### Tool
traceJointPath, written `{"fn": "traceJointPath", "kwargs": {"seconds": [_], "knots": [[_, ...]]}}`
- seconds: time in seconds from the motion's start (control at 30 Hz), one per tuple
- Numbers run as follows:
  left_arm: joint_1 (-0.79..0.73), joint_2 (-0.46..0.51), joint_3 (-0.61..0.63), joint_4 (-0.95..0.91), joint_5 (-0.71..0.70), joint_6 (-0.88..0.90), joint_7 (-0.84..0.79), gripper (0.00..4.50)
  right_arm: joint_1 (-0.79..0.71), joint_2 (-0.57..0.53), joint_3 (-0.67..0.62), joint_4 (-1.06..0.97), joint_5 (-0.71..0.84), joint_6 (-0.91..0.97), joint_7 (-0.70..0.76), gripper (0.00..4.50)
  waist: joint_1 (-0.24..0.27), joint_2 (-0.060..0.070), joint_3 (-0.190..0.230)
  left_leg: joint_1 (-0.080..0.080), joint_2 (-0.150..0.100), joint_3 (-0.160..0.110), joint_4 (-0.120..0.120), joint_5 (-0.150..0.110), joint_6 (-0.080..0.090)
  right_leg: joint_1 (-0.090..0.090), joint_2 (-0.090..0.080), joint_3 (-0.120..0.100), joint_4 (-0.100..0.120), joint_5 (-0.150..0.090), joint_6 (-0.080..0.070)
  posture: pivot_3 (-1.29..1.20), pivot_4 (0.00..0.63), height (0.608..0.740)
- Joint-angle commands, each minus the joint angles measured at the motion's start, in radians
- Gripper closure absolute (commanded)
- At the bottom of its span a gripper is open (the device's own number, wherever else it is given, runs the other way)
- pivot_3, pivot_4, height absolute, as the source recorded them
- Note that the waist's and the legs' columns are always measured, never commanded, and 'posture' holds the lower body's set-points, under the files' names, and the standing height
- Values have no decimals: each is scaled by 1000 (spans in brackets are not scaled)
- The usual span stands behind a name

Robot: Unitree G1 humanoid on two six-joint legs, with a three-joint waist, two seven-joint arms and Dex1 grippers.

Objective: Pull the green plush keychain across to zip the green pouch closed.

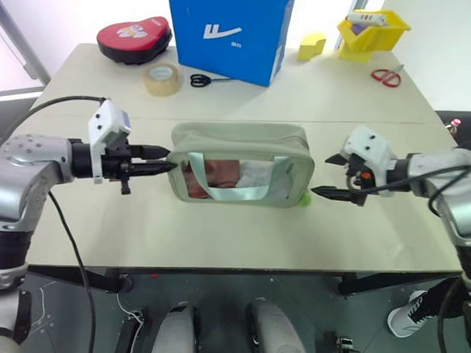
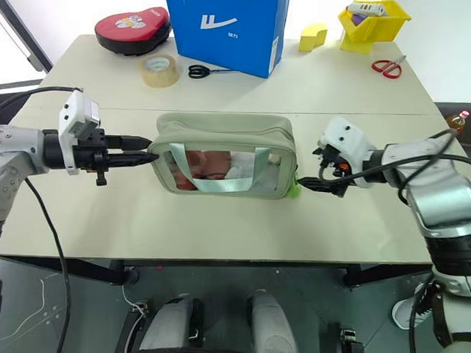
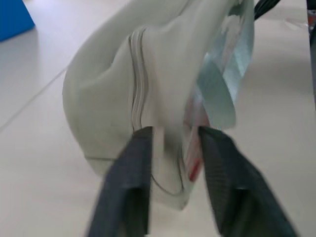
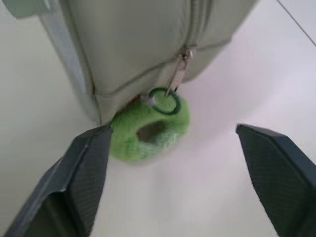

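pouch: green pouch (image 1: 241, 163) sits mid-table, long side to me; I see matte sage fabric, soft rounded box shape, clear plastic window on near face w/ pale teal strap (image 1: 242, 192) looped across it. Red/white stuff shows thru the window, can't tell what.
zipper: runs along the top; in rt wrist view the metal pull hangs at the pouch's rt end, zip looks drawn to that end.
keychain: green plush keychain (image 4: 148, 128), fuzzy lime ball, dark ring thru the pull, lying on table at pouch's near-rt corner, touching the pouch base.
L pincer: left gripper (image 3: 173, 136), black ribbed fingers, at pouch's left end; fingers spread partway w/ the fabric end fold between them. I can't tell if they press it.
R pincer: right gripper (image 4: 173, 143) spread wide, fingers either side of the plush, holding nothing; one fingertip just beside the ball.
surface: beige matte table (image 1: 217, 238), seam line across the middle.
far side: glossy blue box (image 1: 229, 29), tape roll (image 1: 161, 79), black scissors (image 1: 207, 80), red oval case (image 1: 135, 38) far left; yellow block (image 1: 311, 46), yellow bin (image 1: 373, 31), red scissors (image 1: 388, 75) far rt.
room: white wall behind; dark floor below near edge.
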Motion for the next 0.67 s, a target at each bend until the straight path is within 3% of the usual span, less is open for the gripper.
{"fn": "traceJointPath", "kwargs": {"seconds": [0.03,0.1,0.23,0.37,0.67], "knots": [[-30,27,39,-22,-30,-1,-24,891,21,-21,-67,-3,24,-41,1,334,2,0,0,0,0,0,0,0,0,0,0,0,0,0,0,0,150,737],[-20,45,65,-31,-51,1,-45,26,35,-18,-84,2,31,-53,-6,334,2,0,0,0,0,1,0,0,0,0,0,0,0,0,0,0,150,737],[60,83,140,-53,-67,-36,-73,26,79,-17,-147,-30,76,-71,-5,334,4,0,0,0,0,0,0,0,0,0,0,0,0,0,0,0,150,737],[263,115,220,-111,-64,-65,-109,26,151,31,-264,-113,185,-105,3,334,5,0,0,1,1,0,-2,0,0,0,0,1,-1,0,0,0,150,737],[421,51,290,-221,-147,14,15,26,315,16,-351,-288,314,-88,15,334,20,-1,0,1,0,0,1,0,0,3,-2,-1,-1,0,0,0,150,737]]}}
